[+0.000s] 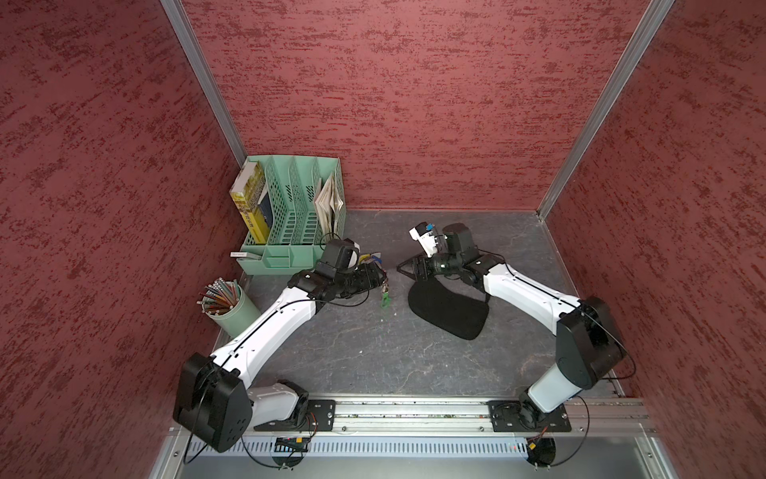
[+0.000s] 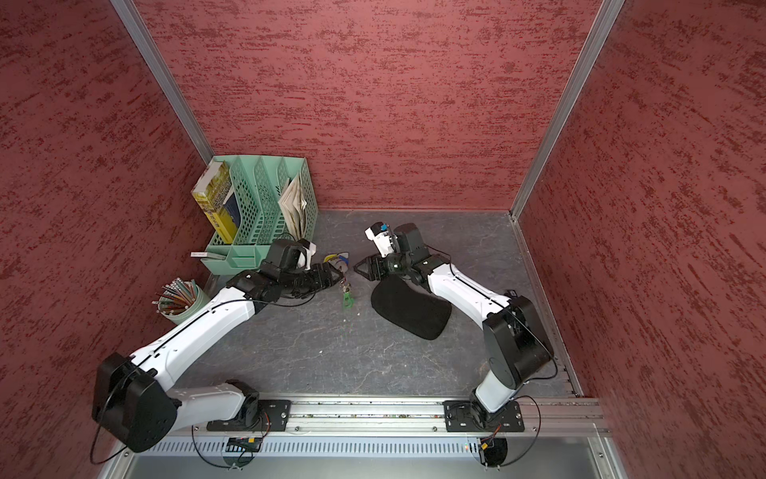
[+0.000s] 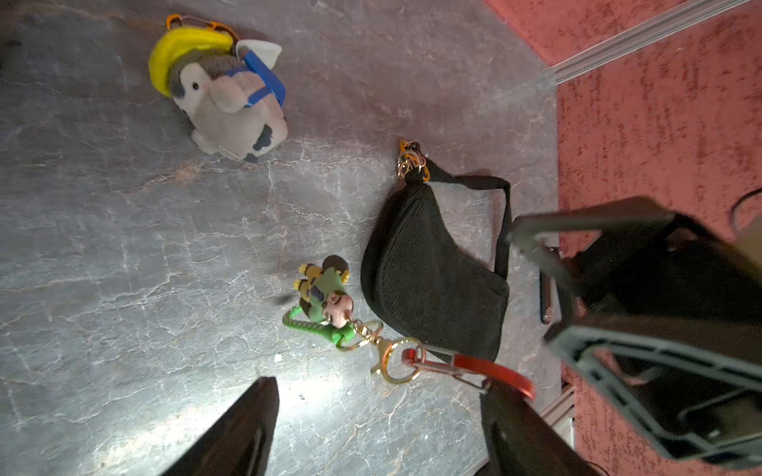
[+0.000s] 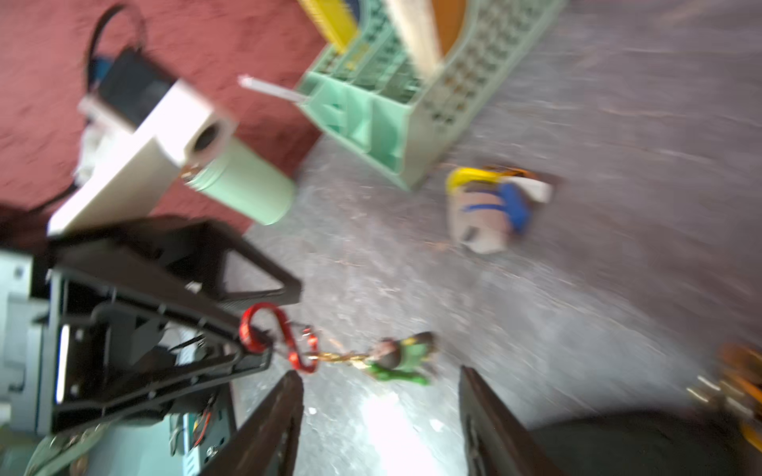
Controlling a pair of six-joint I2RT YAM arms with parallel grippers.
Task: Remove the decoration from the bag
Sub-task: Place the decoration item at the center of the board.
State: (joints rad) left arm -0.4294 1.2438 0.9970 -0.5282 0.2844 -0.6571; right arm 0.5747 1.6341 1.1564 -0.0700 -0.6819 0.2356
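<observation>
The black half-moon bag (image 1: 447,309) (image 2: 410,309) (image 3: 433,280) lies flat on the grey table, its strap running under my right arm. An orange clip and gold rings (image 3: 412,162) sit at one end of it. The decoration, a small green figure (image 1: 385,298) (image 2: 347,299) (image 3: 325,298) (image 4: 402,358) on a gold clasp and red carabiner (image 3: 474,364) (image 4: 288,344), is apart from the bag. The carabiner is hooked over one finger of my open left gripper (image 1: 383,278) (image 3: 379,387). My right gripper (image 1: 401,268) (image 4: 379,373) is open and holds nothing, high above the table near the bag's far end.
A penguin plush (image 1: 371,259) (image 3: 222,94) with a yellow hat and orange clip lies between the grippers and the green file organiser (image 1: 290,215). A green cup of pencils (image 1: 232,307) stands at the left, beside my left arm. Red walls close three sides.
</observation>
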